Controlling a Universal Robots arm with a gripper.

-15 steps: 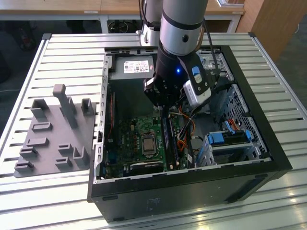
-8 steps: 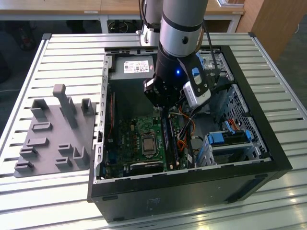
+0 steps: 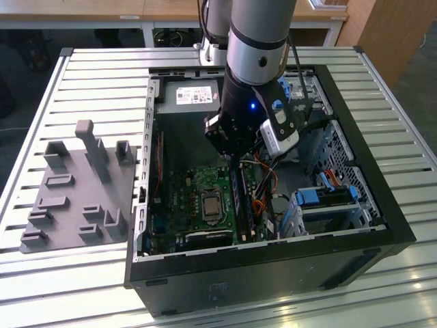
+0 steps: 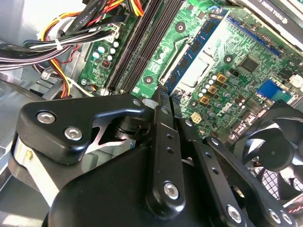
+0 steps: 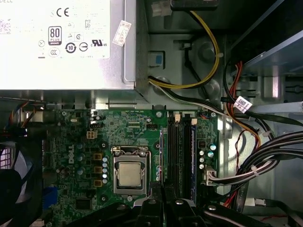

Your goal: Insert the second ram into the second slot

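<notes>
We see the tool (image 4: 160,101) pinching the ram (image 4: 195,51) near one end. The ram stands on edge along the slots (image 4: 141,47), beside the CPU socket (image 5: 129,172), mid-frame in the exterior view. Held off-centre, it could tilt and jam, or enter the wrong slot. Forcing it might crack the motherboard (image 5: 75,142).

Robotics lab or workshop. Slatted aluminium counter (image 3: 82,75) carries an opened computer case (image 3: 392,225) and a grey moulded fixture plate (image 3: 72,198). Industrial arm (image 3: 259,41) rises from the far side. Wooden worktops (image 3: 82,8) beyond.
</notes>
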